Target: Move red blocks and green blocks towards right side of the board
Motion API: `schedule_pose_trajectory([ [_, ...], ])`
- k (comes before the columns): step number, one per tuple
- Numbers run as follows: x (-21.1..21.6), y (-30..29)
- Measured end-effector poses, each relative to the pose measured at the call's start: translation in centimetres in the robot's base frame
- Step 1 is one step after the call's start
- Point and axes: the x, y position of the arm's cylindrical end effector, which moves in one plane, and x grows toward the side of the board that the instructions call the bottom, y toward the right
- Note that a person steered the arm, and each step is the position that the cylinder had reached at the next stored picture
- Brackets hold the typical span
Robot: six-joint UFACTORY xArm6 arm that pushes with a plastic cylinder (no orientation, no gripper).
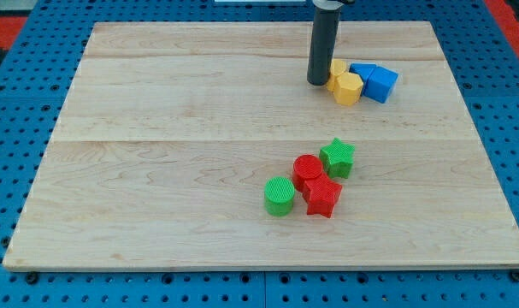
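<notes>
A green star block (338,157), a red cylinder block (308,170), a red star block (323,197) and a green cylinder block (279,196) lie clustered a little right of the board's middle, toward the view's bottom. My tip (317,81) stands near the view's top, well above this cluster, just left of the yellow blocks and touching or nearly touching them.
Two yellow blocks (345,84) and two blue blocks (374,81) sit together at the upper right, right of my tip. The wooden board (156,154) lies on a blue perforated table.
</notes>
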Motion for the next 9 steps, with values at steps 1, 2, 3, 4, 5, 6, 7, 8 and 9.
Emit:
schedule_pose_trajectory([
  [1, 0.0, 0.0],
  [2, 0.0, 0.1],
  [3, 0.0, 0.0],
  [4, -0.1, -2.2],
  [5, 0.6, -6.5],
  [6, 6.6, -5.5],
  [7, 10.6, -3.7],
  [8, 12.2, -4.6],
  [9, 17.5, -2.0],
])
